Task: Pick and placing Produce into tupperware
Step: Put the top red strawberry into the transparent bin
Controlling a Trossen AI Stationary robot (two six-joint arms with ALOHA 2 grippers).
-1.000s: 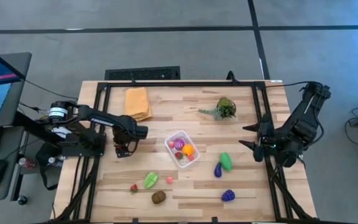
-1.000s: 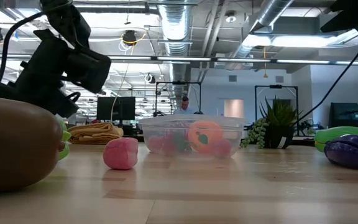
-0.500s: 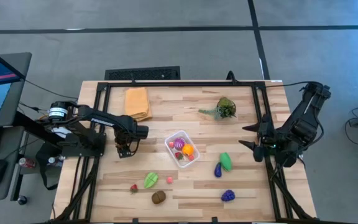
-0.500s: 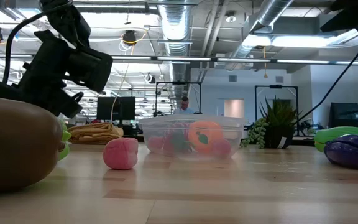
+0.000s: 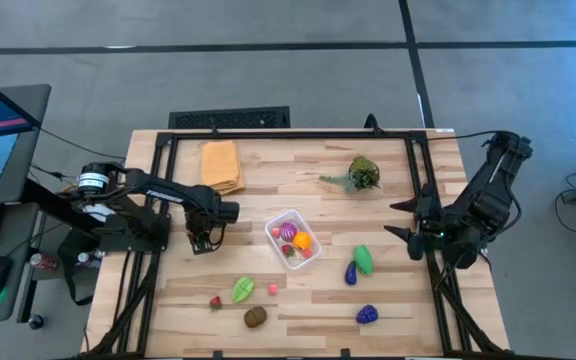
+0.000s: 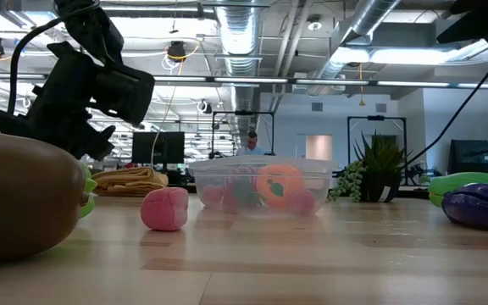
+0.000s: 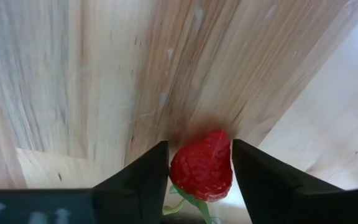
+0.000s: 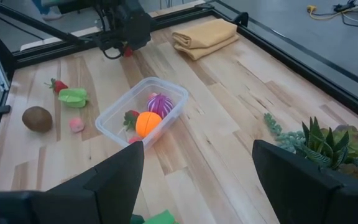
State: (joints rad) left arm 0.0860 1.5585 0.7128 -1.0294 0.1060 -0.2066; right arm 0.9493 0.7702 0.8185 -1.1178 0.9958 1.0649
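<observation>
Pinched between the two dark fingers of the left end effector: a red strawberry, green stem showing. Sits on the bare wood of the desk, with a finger pressed against each side, so gripped rather than merely straddled.

Just to that end effector's right: the tupperware, near the middle of the desk. Holds an orange piece, a purple-and-white piece and some red bits too small to name.

Loose on the desk toward the near edge:
- a small red piece, a light green piece, a pink piece and a brown kiwi, all on the left half
- a green vegetable touching or just beside a dark purple eggplant, to the right of the tupperware
- a blue-purple bunch of grapes, closer to the front edge

Farther back: a folded orange-yellow cloth behind the left end effector, and a leafy plant sprig at the back right.

At the desk's right edge, well apart from all the produce: the right end effector, fingers spread wide, holding nothing.
</observation>
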